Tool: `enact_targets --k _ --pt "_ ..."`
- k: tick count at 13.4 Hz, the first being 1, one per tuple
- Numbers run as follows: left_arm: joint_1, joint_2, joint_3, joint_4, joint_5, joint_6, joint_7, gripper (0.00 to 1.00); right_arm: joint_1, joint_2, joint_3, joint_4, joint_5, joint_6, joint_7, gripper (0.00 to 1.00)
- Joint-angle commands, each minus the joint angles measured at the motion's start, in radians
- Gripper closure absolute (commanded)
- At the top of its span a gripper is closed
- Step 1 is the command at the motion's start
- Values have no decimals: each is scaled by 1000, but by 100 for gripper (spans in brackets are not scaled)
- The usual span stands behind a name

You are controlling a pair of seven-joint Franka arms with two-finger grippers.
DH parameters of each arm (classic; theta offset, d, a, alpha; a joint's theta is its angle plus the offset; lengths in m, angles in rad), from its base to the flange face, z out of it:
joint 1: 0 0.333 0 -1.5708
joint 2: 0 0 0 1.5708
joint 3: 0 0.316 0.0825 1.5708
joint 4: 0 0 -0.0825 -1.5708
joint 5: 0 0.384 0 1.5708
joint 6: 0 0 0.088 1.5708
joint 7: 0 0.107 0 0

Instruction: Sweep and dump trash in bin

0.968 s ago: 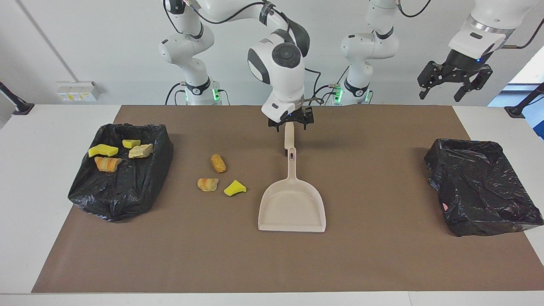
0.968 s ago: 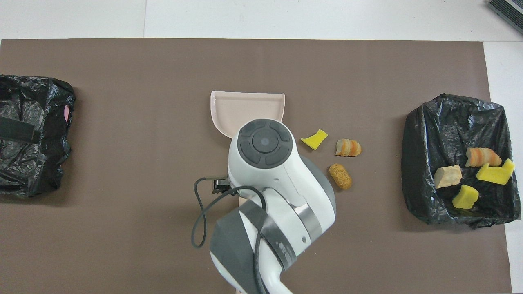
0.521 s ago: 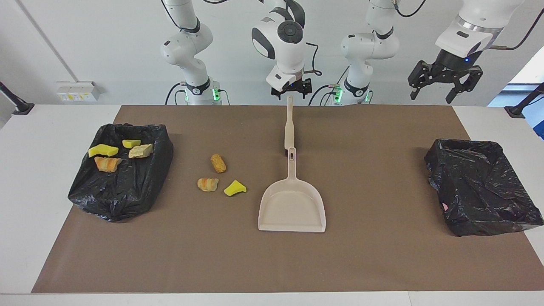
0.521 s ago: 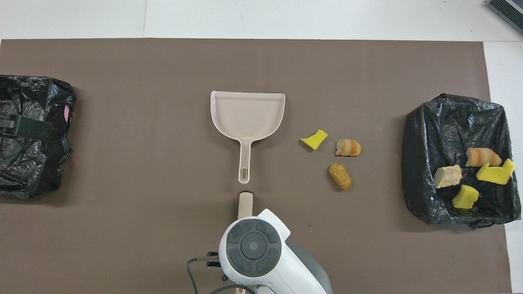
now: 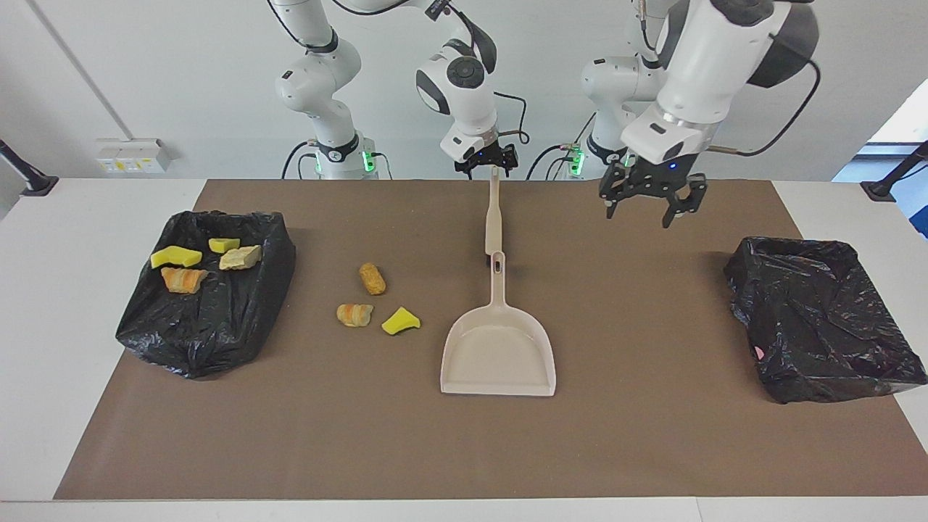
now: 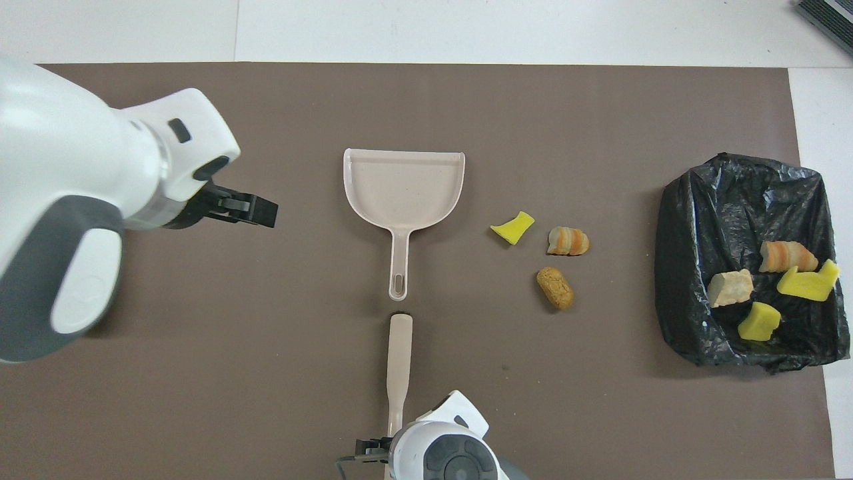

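1. The trash is split. Four bits lie in the black-bagged bin (image 5: 206, 341) at the right arm's end of the desk (image 5: 87, 304). Three more lie loose on the brown mat (image 5: 652, 435) between that bin and the dustpan (image 5: 499, 355): a yellow sponge chunk (image 5: 401, 320), a striped pastry piece (image 5: 354, 314) and a tan bread piece (image 5: 373, 278).
2. Both tools lie flat and unheld. The dustpan's handle points toward the robots. The brush (image 5: 493, 217) lies in line with it, nearer to the robots, its end just short of the dustpan handle.
3. The right end effector (image 5: 484, 161) hangs just above the brush handle's robot-side end, fingers spread, gripping nothing.
4. The left end effector (image 5: 652, 197) hangs over bare mat between the dustpan handle and the second bin (image 5: 819, 341), wide open and empty. That bin shows no trash.
5. Judged step: between loads, with a second sweep of the three loose bits due.
6. The next move likely calls for one arm to take the dustpan handle and set its lip beside the loose bits. The other arm would grip the brush low enough on its handle to push them in without scattering.
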Motion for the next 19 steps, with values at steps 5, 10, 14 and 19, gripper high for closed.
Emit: enact_targets --k 5,10,14,19 --pt "-2 161 -183 -76 161 192 -267 0 60 58 -2 -45 35 128 23 0" --pt "-49 281 -242 -78 227 275 -442 0 65 67 -3 -36 19 131 20 15" --pt "-66 330 -243 -82 247 350 -529 2 54 61 -6 -31 15 133 22 50" --pt "-88 398 -245 -82 295 419 -632 5 31 58 -10 -16 -12 127 7 100"
